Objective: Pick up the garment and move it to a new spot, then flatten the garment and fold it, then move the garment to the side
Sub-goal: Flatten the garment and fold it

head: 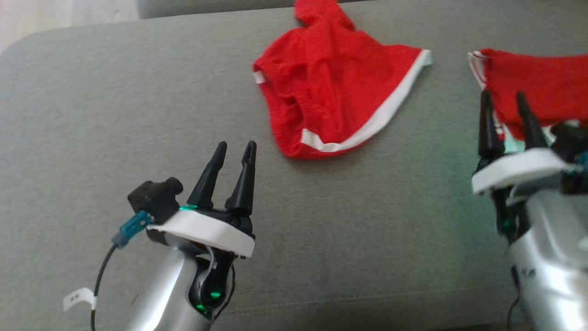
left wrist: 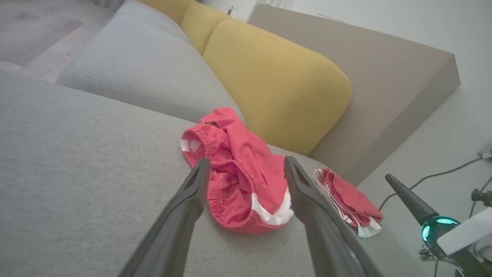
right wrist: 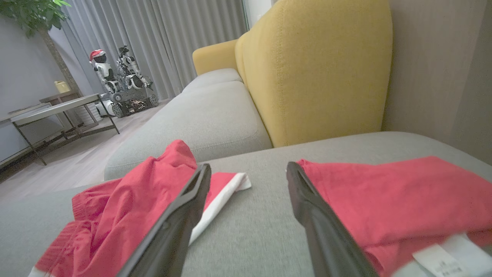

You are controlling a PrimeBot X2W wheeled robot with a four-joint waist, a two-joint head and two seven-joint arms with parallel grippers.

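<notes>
left gripper jaws apart | right gripper jaws apart at folded pile edge | shorts crumpled, open cushion leftward

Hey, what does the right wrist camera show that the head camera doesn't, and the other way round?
Of the two, the right wrist view alone has the yellow backrest, curtains, a side table and small robots on the floor. The head view alone has the left hand, open. Both have the grey cushion, the crumpled red garment, the folded red garment beside it, and the open right hand.
</notes>
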